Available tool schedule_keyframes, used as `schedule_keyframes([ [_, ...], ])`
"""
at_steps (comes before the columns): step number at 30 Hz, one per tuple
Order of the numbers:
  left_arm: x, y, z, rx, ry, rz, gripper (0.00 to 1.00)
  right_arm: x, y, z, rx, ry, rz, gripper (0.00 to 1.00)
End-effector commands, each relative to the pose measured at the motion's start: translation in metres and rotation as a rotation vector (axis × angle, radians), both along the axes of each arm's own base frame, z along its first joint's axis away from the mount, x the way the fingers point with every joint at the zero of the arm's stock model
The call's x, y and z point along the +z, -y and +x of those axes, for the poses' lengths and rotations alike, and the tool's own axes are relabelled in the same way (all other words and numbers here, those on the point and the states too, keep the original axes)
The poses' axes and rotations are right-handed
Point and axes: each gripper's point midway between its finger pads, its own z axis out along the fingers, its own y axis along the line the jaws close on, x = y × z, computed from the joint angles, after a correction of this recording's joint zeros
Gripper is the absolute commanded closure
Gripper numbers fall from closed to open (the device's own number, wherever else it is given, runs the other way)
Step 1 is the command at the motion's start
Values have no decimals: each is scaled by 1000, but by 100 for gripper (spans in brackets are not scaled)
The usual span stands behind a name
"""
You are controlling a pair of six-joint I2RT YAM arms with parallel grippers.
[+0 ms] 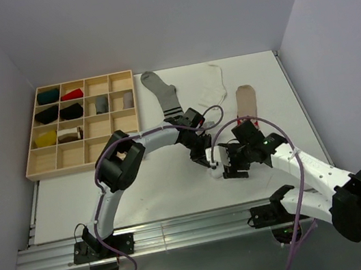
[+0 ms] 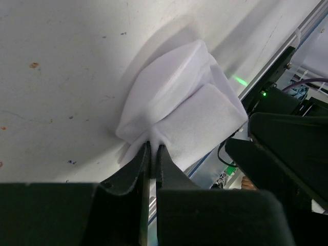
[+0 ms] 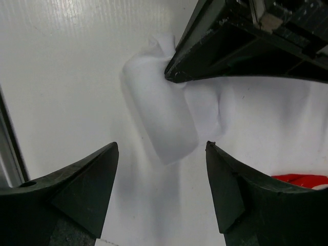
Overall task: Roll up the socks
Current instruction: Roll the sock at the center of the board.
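As far as the top view shows, the shallow wooden compartment tray (image 1: pixel 87 166) at 10 o'clock on the white table (image 1: pixel 107 196) already holds several small bundles of black, red, yellow and grey fabric. I judge these to be socks that are done.

To its right, at 12 o'clock, a long pale grey sock with black stripes (image 1: pixel 159 91) lies flat. Its long axis goes from 11 to 5 o'clock, with the striped end nearer to the arms.

The left gripper (image 2: pixel 154 149) is clenched on a thin fold of fabric at the edge of a compact white sock roll (image 2: pixel 184 97), which rests on the table at about 5 o'clock from the centre. In the right wrist view the long axis of this roll goes from 11 to 5 o'clock. Which end is the cuff, I cannot tell.

Behind it, a short white sock (image 1: pixel 210 85) lies bent and unrolled.

The right gripper (image 3: pixel 161 148) is released. Its jaws stand wide apart and hold nothing, with the near end of the roll just ahead of the gap.

Between 2 and 3 o'clock a beige sock with a red patterned end (image 1: pixel 247 99) lies straight from 12 to 6 o'clock, the red end toward the arms.

So one roll seems nearly complete, and three socks are not yet rolled.
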Motion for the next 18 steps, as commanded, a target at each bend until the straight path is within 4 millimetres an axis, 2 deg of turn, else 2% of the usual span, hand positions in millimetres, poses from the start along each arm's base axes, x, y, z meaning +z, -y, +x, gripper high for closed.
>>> schedule_keyframes([
  [1, -45, -21, -7, -13, 5, 149, 100, 4, -6, 14, 1, 99, -7, 24],
  [10, -46, -20, -7, -20, 2, 146, 100, -8, -17, 13, 48, 137, -44, 23],
  [14, -47, -20, -8, -22, -1, 144, 100, -11, -22, 20, 45, 175, -56, 23],
  [18, -47, -20, -8, -23, -4, 143, 100, -15, -24, 20, 42, 148, -72, 29],
])
